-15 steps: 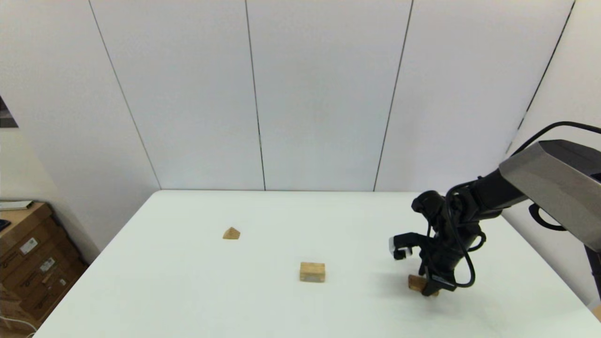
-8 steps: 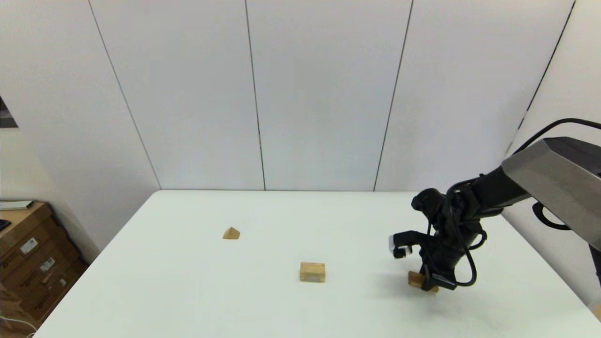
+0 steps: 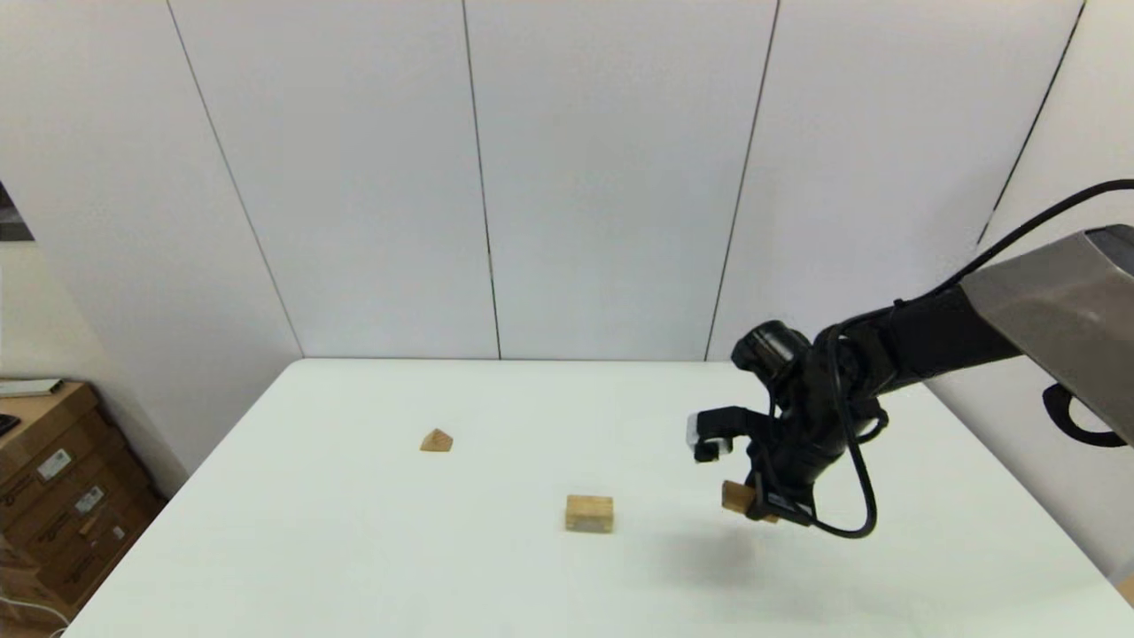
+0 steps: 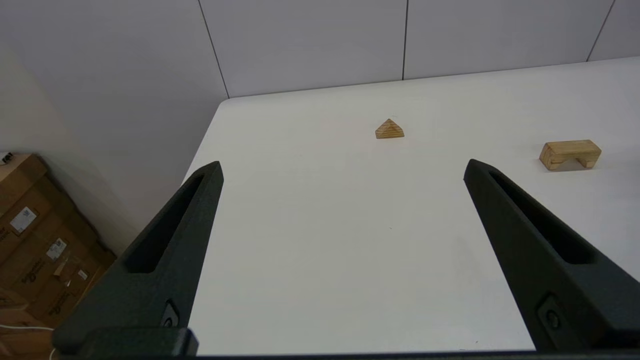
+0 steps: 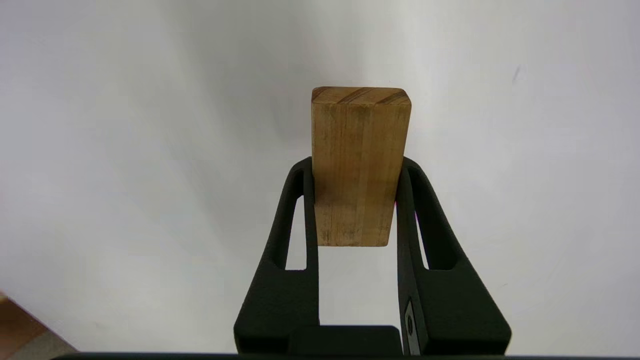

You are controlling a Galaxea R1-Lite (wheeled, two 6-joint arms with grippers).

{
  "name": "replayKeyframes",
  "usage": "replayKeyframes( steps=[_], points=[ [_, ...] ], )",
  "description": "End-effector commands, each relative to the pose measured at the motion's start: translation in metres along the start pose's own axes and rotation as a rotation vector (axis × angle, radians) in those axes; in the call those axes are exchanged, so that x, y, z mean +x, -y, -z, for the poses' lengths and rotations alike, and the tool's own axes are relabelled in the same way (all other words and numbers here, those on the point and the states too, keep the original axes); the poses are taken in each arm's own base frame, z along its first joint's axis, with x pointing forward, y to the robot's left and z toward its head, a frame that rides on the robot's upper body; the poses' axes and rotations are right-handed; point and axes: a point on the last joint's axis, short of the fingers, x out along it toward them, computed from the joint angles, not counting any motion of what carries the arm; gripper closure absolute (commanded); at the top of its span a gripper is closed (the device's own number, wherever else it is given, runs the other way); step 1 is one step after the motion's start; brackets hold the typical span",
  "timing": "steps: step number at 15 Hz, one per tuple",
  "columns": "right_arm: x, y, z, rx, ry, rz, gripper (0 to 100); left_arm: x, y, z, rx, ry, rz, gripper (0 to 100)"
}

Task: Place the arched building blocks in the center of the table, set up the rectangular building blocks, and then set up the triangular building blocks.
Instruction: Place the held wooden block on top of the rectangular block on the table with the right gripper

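Observation:
The arched block rests near the middle of the white table, its hollow facing down. A small triangular block sits farther back to the left. My right gripper is shut on the flat rectangular block and holds it in the air to the right of the arched block, with its shadow on the table below. My left gripper is open with nothing between its fingers and stays back over the left of the table, out of the head view.
Cardboard boxes stand on the floor beside the table's left edge. A white panelled wall rises behind the far edge.
My right gripper has lifted the rectangular block off the table and carried it up and to the left, toward the arched block. The other two blocks have not moved.

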Motion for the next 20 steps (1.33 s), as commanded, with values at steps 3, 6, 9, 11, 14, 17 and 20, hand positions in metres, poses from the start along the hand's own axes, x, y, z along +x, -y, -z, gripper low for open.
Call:
replayKeyframes(
  steps=[3,6,9,11,14,17,20],
  points=[
    [-0.014,-0.035,-0.076,0.021,0.033,-0.023,100,0.0,0.0,0.0,0.0,-0.001,0.001,0],
    [-0.01,-0.044,-0.104,0.026,0.05,-0.024,100,0.0,0.0,0.0,0.0,-0.002,-0.001,0],
    [-0.003,-0.049,-0.128,0.014,0.042,-0.014,100,0.0,0.0,0.0,0.0,-0.001,0.001,0],
    [0.003,-0.048,-0.145,0.031,0.053,-0.008,100,0.0,0.0,0.0,0.0,-0.001,0.001,0],
    [0.017,-0.05,-0.161,0.042,0.071,-0.004,100,0.0,0.0,0.0,0.0,-0.001,0.001,0],
    [0.026,-0.051,-0.163,0.018,0.073,-0.014,100,0.0,0.0,0.0,0.0,-0.001,0.001,0],
    [0.031,-0.046,-0.159,-0.045,0.061,-0.016,100,0.0,0.0,0.0,0.0,-0.001,0.001,0]
  ],
)
